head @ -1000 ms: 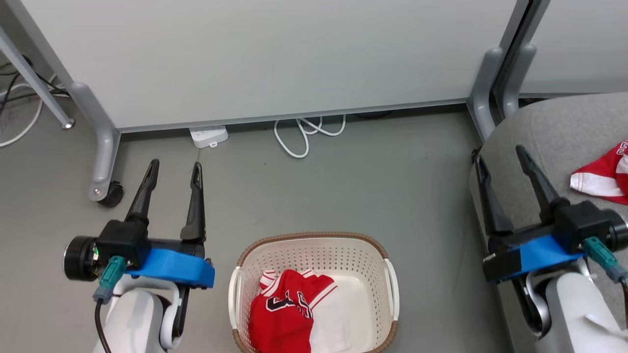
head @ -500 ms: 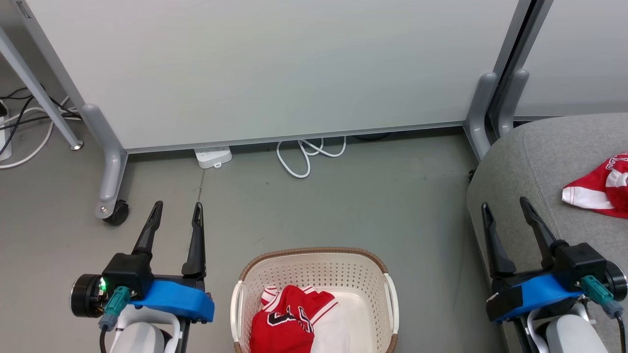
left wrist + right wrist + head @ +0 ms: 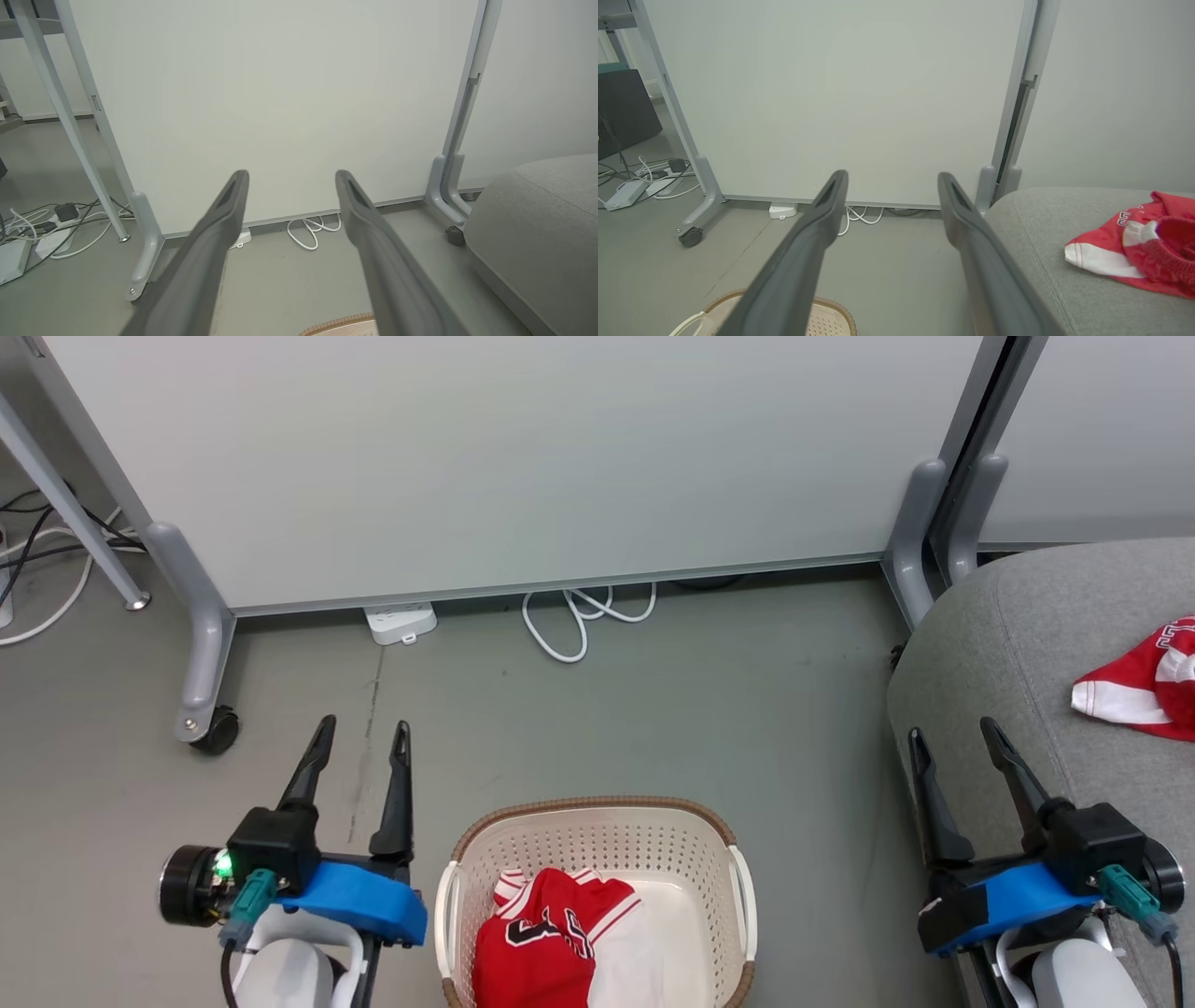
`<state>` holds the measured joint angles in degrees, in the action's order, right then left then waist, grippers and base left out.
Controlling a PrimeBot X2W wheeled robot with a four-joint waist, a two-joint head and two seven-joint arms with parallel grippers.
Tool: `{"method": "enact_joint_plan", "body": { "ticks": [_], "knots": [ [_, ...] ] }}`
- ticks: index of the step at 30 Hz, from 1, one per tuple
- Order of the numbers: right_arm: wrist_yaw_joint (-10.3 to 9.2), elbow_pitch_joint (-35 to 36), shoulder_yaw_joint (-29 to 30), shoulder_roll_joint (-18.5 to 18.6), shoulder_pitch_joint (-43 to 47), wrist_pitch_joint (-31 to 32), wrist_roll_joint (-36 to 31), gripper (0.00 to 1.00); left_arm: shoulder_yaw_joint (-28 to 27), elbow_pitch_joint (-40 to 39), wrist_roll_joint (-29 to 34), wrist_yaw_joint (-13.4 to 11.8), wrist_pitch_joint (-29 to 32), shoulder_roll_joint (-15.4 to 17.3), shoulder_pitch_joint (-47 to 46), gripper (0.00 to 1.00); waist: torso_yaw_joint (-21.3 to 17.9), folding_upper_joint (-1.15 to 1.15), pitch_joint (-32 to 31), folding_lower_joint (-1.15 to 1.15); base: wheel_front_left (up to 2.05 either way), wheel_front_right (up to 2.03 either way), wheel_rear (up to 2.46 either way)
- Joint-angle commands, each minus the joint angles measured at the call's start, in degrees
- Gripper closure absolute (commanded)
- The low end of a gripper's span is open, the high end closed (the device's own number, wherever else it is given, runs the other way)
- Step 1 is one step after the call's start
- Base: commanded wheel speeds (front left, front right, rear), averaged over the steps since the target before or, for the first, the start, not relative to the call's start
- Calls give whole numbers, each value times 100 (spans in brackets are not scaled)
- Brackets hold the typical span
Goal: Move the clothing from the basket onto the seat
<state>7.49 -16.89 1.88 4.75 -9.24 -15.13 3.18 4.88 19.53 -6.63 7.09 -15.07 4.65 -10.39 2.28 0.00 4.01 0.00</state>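
A red jersey with black-and-white numerals point(image 3: 546, 947) lies crumpled in the left half of the cream basket point(image 3: 597, 835), which stands on the floor at the bottom centre. A second red jersey with white lettering point(image 3: 1144, 683) rests on the grey seat point(image 3: 1008, 644) at the right; it also lies at the right of the right wrist view point(image 3: 1139, 242). My left gripper point(image 3: 364, 733) hangs open and empty just left of the basket. My right gripper point(image 3: 948, 733) is open and empty over the seat's near left edge.
A pale partition panel point(image 3: 523, 457) on grey castor legs point(image 3: 201, 653) closes off the back. A white power strip point(image 3: 401, 619) and a looped white cable point(image 3: 583, 611) lie at its foot. More cables point(image 3: 37, 551) lie at far left. Bare grey floor point(image 3: 672, 709) lies between basket and panel.
The head camera has shifted, so the whole scene moved in the picture. Both grippers drew back toward the bottom of the view and stay open. The jerseys have not moved.
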Motion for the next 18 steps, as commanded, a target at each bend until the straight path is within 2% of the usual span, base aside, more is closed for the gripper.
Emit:
{"method": "enact_joint_plan", "body": {
  "ticks": [1,6,18],
  "knots": [
    [1,35,-20,-14,-96,-3,22,0,115,70,41,25,-15,-24,-164,0,-26,0,89,0,0,0,0],
    [1,90,-108,44,-341,-3,45,0,556,473,27,46,-15,-8,-599,0,-160,0,437,0,0,0,0],
    [1,256,-526,131,-1196,-3,49,0,2097,1987,-397,42,-16,335,-1794,0,-705,0,1568,0,0,0,0]
  ]
}}
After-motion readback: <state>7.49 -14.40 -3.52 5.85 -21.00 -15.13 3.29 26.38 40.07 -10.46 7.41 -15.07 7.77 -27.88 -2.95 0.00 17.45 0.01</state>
